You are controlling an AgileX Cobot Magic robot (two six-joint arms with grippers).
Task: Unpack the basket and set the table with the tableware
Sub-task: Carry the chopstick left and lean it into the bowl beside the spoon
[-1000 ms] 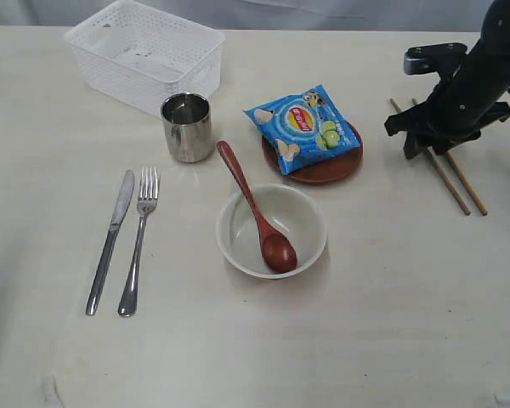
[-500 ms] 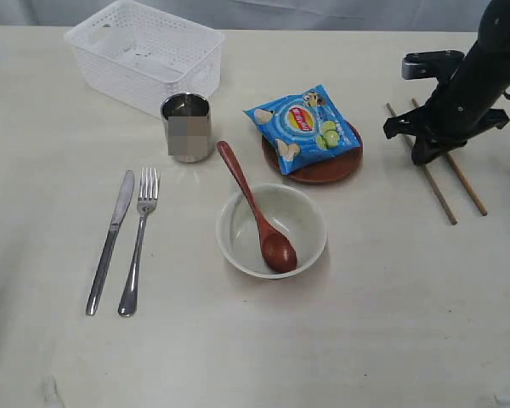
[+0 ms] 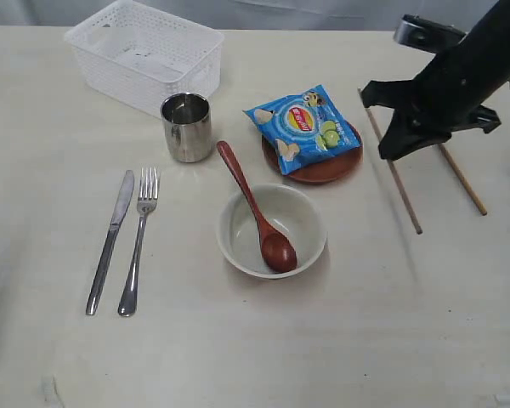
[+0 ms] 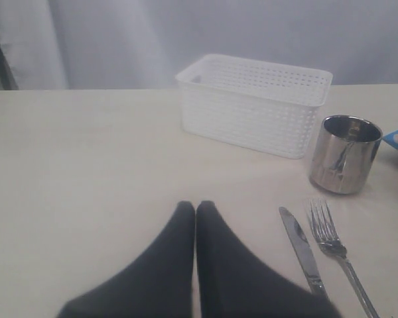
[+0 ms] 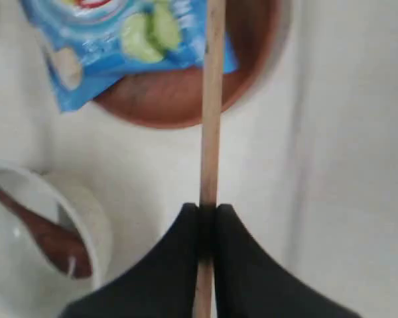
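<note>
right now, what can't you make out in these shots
Plate: exterior view, crisp bag covers most of it.
Loose chopstick: exterior view, one end behind the right arm.
Left claw: outside the exterior view.

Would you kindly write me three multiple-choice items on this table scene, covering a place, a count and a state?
1. The wooden spoon rests: A in the bowl; B in the steel cup; C in the basket.
2. The right gripper holds: A nothing; B one chopstick; C two chopsticks.
3. The left gripper is: A shut, empty; B open; C shut on the knife.
Answers: A, its head lies inside the bowl; B, a single stick is pinched; A, its fingers meet around nothing.
</note>
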